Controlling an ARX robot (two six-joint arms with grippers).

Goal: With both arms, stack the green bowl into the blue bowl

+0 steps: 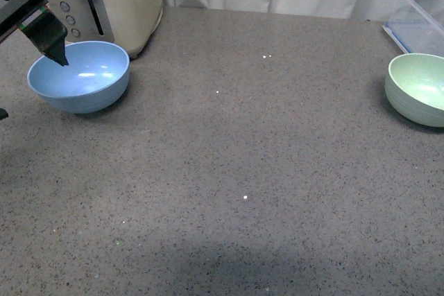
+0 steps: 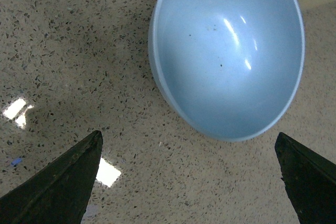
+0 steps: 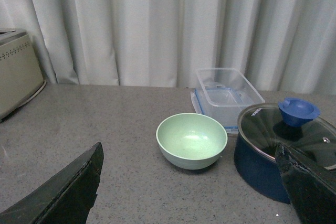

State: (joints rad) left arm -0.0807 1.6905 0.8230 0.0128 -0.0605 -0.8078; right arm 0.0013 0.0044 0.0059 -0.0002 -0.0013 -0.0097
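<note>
Showing the blue bowl (image 1: 78, 77) and the green bowl (image 1: 418, 88) well apart on the counter (image 1: 243, 171), front view. Left wrist view: left gripper (image 2: 188, 136) spread, blue bowl just ahead of it; one finger should cross the rim before closing. Right wrist view: right gripper (image 3: 189, 148) spread, green bowl ahead.

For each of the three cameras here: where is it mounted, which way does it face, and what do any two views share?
Left wrist: on the left arm, looking down past the open left end effector at the blue bowl.
Right wrist: on the right arm, looking across the table past the open right end effector at the green bowl.
Front: on the body, facing forward over the table; one left finger shows.
Shared: front sees both bowls.
</note>
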